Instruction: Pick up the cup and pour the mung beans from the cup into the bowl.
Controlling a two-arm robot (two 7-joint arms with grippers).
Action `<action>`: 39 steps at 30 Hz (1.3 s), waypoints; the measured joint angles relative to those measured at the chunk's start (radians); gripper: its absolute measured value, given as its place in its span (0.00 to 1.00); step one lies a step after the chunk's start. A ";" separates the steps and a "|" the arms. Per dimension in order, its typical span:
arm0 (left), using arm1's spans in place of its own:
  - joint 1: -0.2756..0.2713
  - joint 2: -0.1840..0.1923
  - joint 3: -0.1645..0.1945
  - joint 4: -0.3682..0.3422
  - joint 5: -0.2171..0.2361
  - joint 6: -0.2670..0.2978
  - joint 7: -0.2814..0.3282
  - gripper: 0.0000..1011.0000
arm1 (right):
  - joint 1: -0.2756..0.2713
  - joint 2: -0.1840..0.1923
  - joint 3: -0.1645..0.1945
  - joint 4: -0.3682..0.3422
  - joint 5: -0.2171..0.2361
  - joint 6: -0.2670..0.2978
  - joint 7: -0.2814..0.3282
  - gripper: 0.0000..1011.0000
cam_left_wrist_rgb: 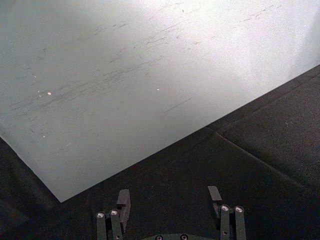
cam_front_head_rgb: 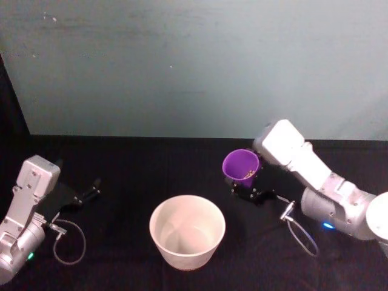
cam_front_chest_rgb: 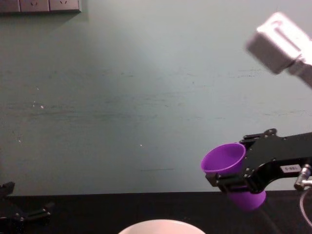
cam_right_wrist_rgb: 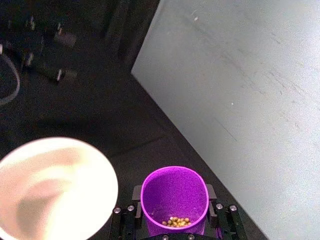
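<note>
My right gripper (cam_front_head_rgb: 247, 182) is shut on the purple cup (cam_front_head_rgb: 240, 165), which it holds in the air, tilted with its mouth toward the bowl. In the chest view the cup (cam_front_chest_rgb: 229, 168) hangs above and right of the bowl's rim (cam_front_chest_rgb: 155, 226). Mung beans (cam_right_wrist_rgb: 176, 221) lie in a small heap low inside the cup (cam_right_wrist_rgb: 174, 197). The pale bowl (cam_front_head_rgb: 187, 231) stands on the black table, left of and nearer than the cup, and looks empty. My left gripper (cam_left_wrist_rgb: 170, 200) rests open at the far left of the table (cam_front_head_rgb: 91, 193).
A teal-grey wall (cam_front_head_rgb: 194, 66) closes off the back of the black table (cam_front_head_rgb: 139, 170). Cable loops hang from both wrists, the left cable (cam_front_head_rgb: 70, 242) and the right cable (cam_front_head_rgb: 303, 236). Bare table lies between the bowl and the left arm.
</note>
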 joint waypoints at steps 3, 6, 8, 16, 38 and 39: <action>0.000 0.000 0.000 0.000 0.000 0.000 0.000 0.99 | 0.034 0.007 -0.048 -0.017 -0.073 0.041 0.013 0.72; 0.000 0.000 0.000 0.000 0.000 0.000 0.000 0.99 | 0.063 0.010 -0.088 -0.028 -0.133 0.069 0.025 0.72; 0.000 0.000 0.000 0.000 0.000 0.000 0.000 0.99 | 0.072 0.010 -0.103 -0.032 -0.158 0.077 0.033 0.72; 0.000 0.000 0.000 0.000 0.000 0.000 0.000 0.99 | 0.112 0.008 -0.167 -0.053 -0.266 0.108 0.063 0.72; 0.000 0.000 0.000 0.000 0.000 0.000 0.000 0.99 | 0.226 0.016 -0.393 -0.067 -0.648 0.169 0.158 0.72; 0.000 0.000 0.000 0.000 0.000 0.000 0.000 0.99 | 0.231 0.016 -0.401 -0.068 -0.662 0.172 0.160 0.72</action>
